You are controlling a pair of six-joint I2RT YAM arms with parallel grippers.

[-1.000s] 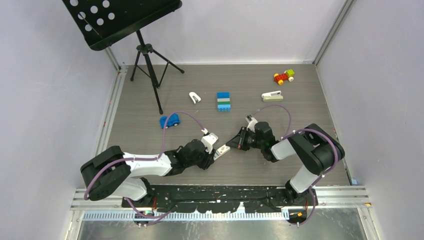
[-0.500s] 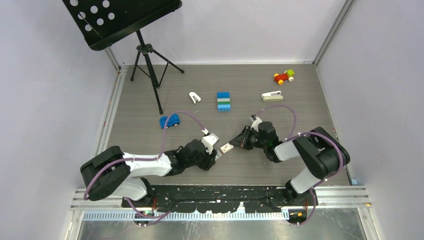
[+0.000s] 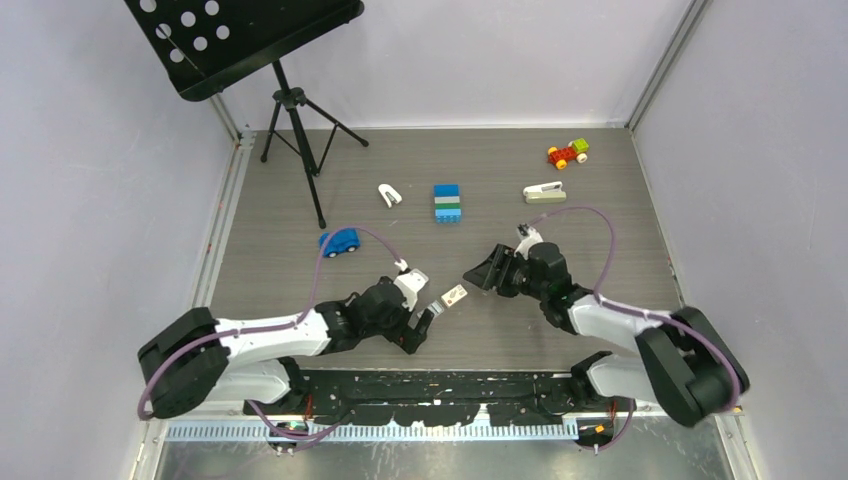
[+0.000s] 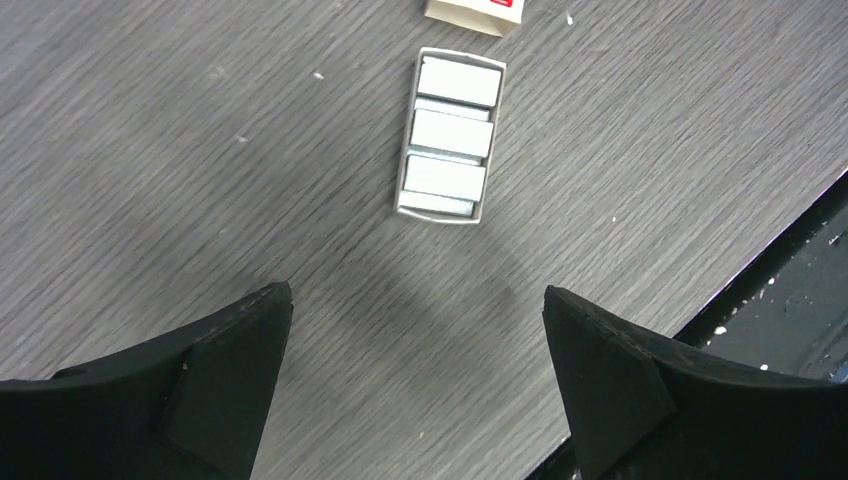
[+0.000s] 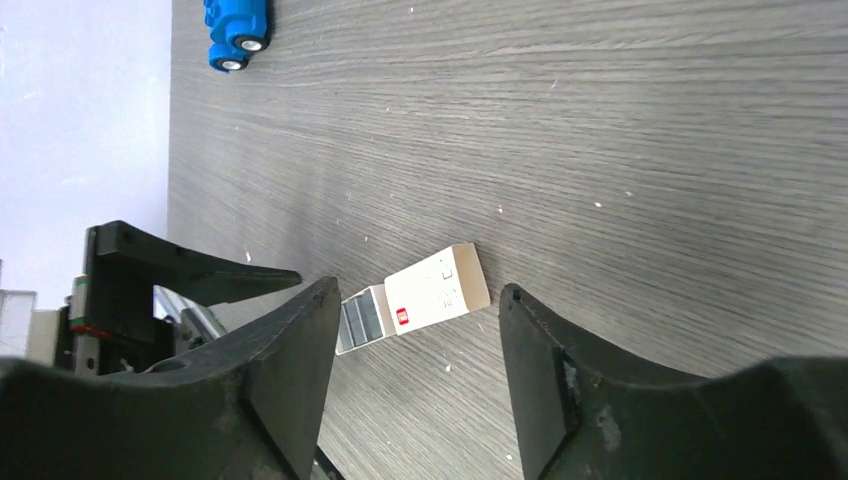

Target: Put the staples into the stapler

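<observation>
The staples (image 4: 448,135) are silvery strips in a small white tray, slid fully out of a white, red-marked box sleeve (image 5: 438,288) that lies flat on the table (image 3: 453,295). My left gripper (image 4: 416,292) stands wide open just short of the tray, nothing between its fingers; from above it sits lower left of the box (image 3: 428,316). My right gripper (image 5: 420,288) is open too, its fingers either side of the sleeve but back from it, to the box's right (image 3: 474,279). The stapler (image 3: 544,192), beige-grey on white, lies far back right, away from both grippers.
A blue toy car (image 3: 340,242) sits left of centre, a small white clip piece (image 3: 389,195) and a stacked blue-green brick block (image 3: 447,203) behind it. A red-yellow brick car (image 3: 567,153) is at the back right. A music stand (image 3: 290,110) occupies the back left.
Both grippers opened and let go of the staple box, which now lies on the table with its tray pulled out. Each arm drew back a little from it.
</observation>
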